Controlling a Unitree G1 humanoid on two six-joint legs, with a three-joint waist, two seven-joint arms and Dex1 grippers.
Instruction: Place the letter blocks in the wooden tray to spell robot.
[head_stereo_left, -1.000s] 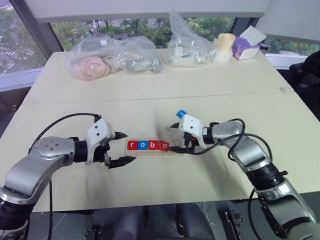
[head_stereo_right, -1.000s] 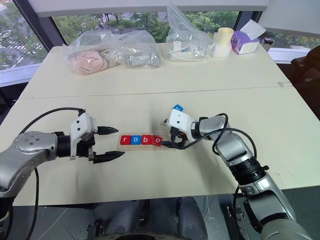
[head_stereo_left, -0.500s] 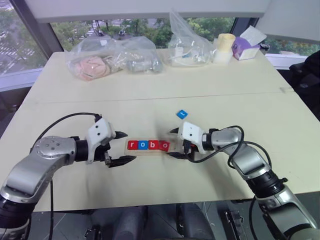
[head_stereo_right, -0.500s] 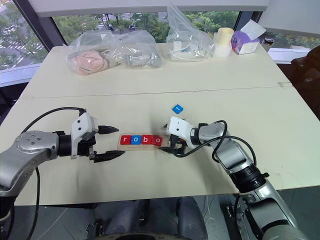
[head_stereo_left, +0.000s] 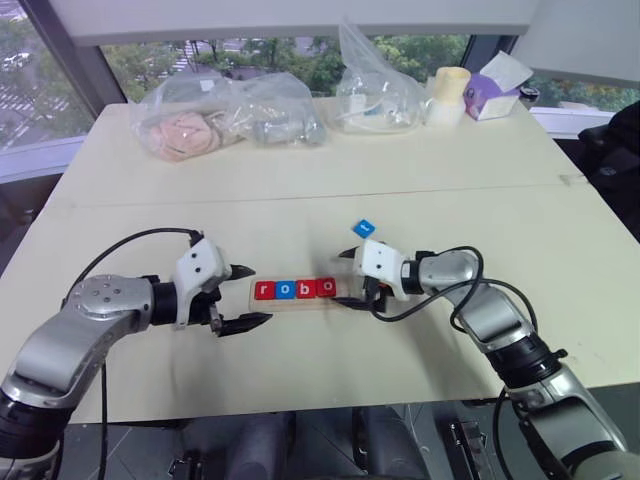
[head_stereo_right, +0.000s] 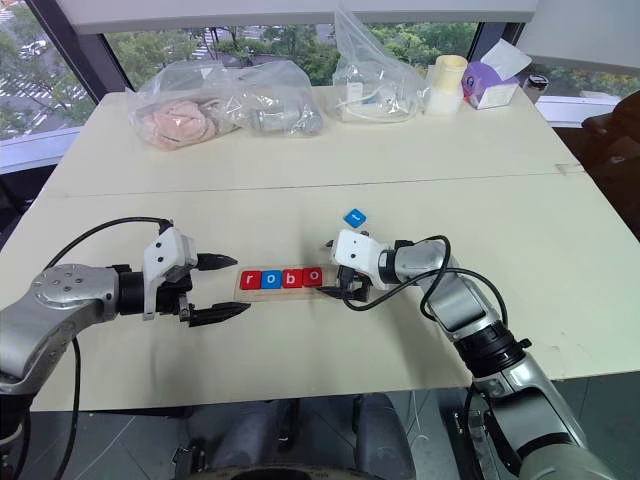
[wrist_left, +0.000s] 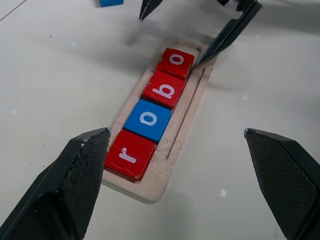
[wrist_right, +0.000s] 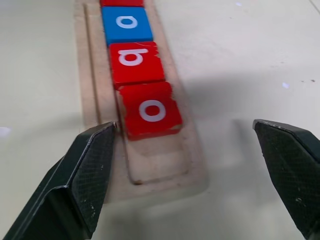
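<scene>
Pale-wood tray (wrist_left: 176, 150) holds red, blue, red, red blocks (wrist_left: 150, 120) spelling "robo".

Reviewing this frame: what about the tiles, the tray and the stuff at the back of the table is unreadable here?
- Loose blue tile: letter too small in the eye views; cut off by the picture's edge in the left wrist view.
- Fourth tile, red o: sits crooked; whether it lies flat in the wooden tray is unclear.
- r tile: cut off by the picture's edge in the right wrist view.
- Plastic bags: contents blurred by crinkled film.
</scene>
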